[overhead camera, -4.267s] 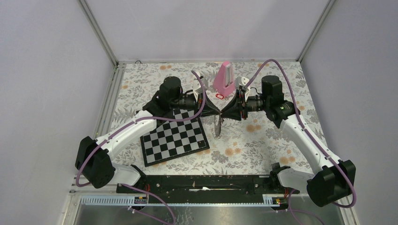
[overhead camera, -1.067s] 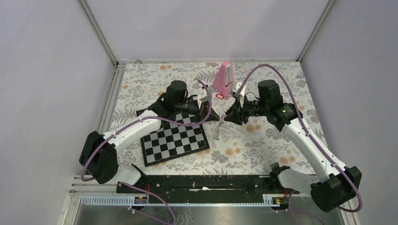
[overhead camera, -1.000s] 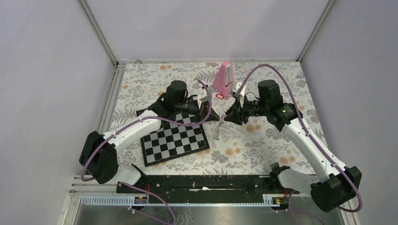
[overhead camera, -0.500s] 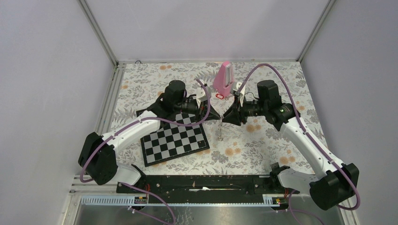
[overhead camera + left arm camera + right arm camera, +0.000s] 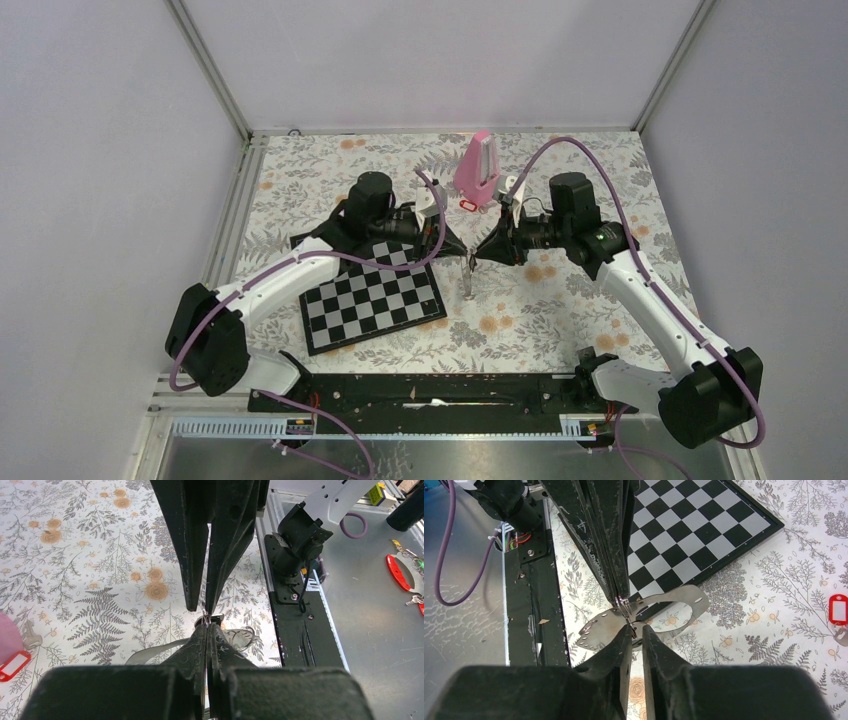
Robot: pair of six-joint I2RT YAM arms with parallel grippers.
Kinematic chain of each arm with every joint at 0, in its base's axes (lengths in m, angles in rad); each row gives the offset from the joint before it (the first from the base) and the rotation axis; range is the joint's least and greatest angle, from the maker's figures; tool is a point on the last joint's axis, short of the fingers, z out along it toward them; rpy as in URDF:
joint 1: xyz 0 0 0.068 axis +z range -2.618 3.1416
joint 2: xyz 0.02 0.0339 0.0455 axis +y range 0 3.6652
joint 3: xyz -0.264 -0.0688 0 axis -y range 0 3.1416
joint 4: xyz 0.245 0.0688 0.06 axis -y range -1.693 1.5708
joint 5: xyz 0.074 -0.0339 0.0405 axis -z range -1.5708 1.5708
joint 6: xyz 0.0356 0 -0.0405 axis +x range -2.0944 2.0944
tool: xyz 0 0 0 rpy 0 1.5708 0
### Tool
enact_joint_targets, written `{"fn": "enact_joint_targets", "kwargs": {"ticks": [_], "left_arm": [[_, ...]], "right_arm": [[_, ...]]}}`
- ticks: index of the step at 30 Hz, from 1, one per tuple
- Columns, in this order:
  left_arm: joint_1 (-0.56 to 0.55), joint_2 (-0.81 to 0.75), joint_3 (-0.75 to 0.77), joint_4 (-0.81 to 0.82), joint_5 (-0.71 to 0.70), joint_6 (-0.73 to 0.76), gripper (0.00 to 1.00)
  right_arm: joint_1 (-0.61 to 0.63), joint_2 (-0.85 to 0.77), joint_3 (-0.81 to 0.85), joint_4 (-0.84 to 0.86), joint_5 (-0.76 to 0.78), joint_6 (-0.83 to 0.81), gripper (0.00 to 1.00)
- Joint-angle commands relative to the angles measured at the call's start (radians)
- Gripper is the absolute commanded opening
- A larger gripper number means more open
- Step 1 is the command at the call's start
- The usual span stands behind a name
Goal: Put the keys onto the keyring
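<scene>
Keyring (image 5: 686,596) hangs from clamped left tool (image 5: 207,626); right tool (image 5: 634,628) narrow, tips beside it

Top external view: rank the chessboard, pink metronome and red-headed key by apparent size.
1. chessboard, clearly largest.
2. pink metronome, though foreshortened from above.
3. red-headed key, smallest by far.

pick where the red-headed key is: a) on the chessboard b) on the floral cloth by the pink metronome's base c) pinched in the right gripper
b: the red-headed key lies on the floral cloth right beside the base of the pink metronome, well off the chessboard.
</scene>
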Motion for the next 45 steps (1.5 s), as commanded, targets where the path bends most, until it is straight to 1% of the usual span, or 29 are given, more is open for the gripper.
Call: {"fn": "enact_joint_targets", "kwargs": {"ticks": [1, 5, 9, 15, 19, 28, 32, 36, 41, 45], "left_arm": [[0.005, -0.040, -0.003, 0.114, 0.044, -0.021, 0.00], [0.005, -0.031, -0.011, 0.171, 0.044, -0.066, 0.00], [0.005, -0.026, -0.019, 0.213, 0.049, -0.088, 0.00], [0.011, -0.028, -0.043, 0.294, 0.072, -0.162, 0.00], [0.021, -0.038, -0.062, 0.340, 0.088, -0.182, 0.00], [0.044, -0.051, -0.075, 0.385, 0.112, -0.221, 0.00], [0.045, -0.049, -0.079, 0.412, 0.110, -0.245, 0.00], [0.045, -0.037, -0.095, 0.481, 0.103, -0.295, 0.00], [0.045, -0.034, -0.101, 0.492, 0.094, -0.302, 0.00], [0.046, -0.034, -0.105, 0.488, 0.095, -0.296, 0.00]], "right_arm": [[-0.008, -0.004, -0.007, 0.051, -0.054, 0.032, 0.15], [-0.008, 0.014, -0.015, 0.078, -0.086, 0.061, 0.08], [-0.008, 0.025, -0.037, 0.115, -0.103, 0.086, 0.05], [-0.008, 0.036, -0.060, 0.153, -0.116, 0.114, 0.05], [-0.008, 0.030, -0.073, 0.159, -0.104, 0.109, 0.06], [-0.010, 0.010, -0.087, 0.162, -0.089, 0.097, 0.08], [-0.008, 0.016, -0.089, 0.177, -0.110, 0.114, 0.10], [-0.008, 0.026, -0.091, 0.200, -0.135, 0.139, 0.15], [-0.008, 0.008, -0.089, 0.197, -0.140, 0.134, 0.28], [-0.011, -0.013, -0.065, 0.148, -0.121, 0.093, 0.37]]}}
